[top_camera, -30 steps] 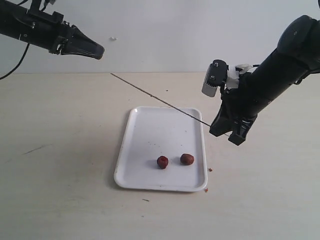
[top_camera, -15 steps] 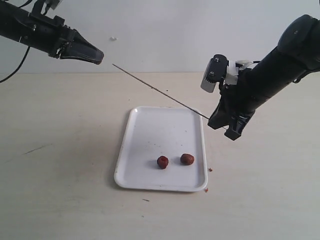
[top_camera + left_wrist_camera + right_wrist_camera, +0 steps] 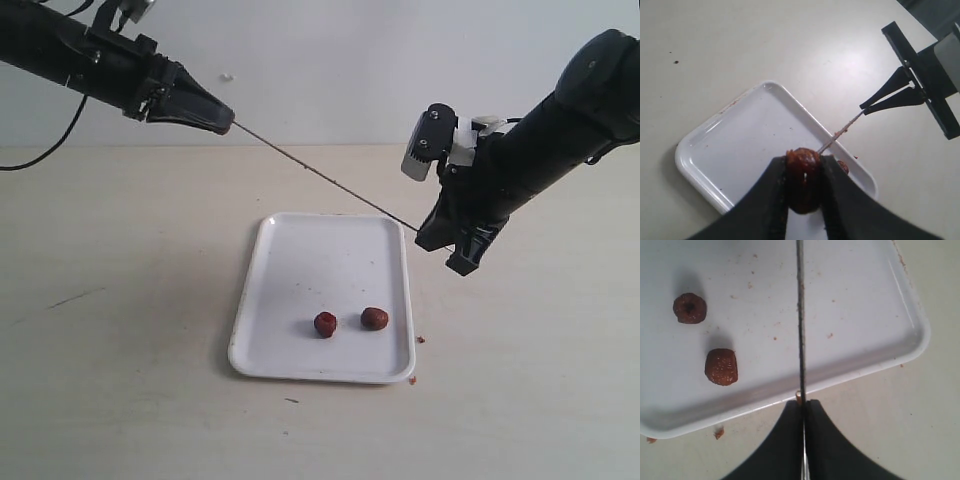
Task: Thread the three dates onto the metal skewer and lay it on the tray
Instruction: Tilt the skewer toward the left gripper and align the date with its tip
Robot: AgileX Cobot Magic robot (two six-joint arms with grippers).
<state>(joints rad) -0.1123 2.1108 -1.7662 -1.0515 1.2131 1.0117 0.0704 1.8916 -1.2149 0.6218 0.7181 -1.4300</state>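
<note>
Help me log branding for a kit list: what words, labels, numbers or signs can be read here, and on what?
None can be read in any view. The flat white rectangular tray, thin grey metal skewer and dark reddish-brown wrinkled dates are unmarked. The grey-white box on the black right arm shows no legible lettering.

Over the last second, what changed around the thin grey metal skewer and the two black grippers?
The left gripper, shut on a dark reddish-brown wrinkled date, moved right and slightly down to meet the free tip of the thin grey metal skewer. The right gripper, clamping it, rose slightly and tilted that tip upward. Nothing was grasped or released. The two other dates and the flat white rectangular tray stayed put.
</note>
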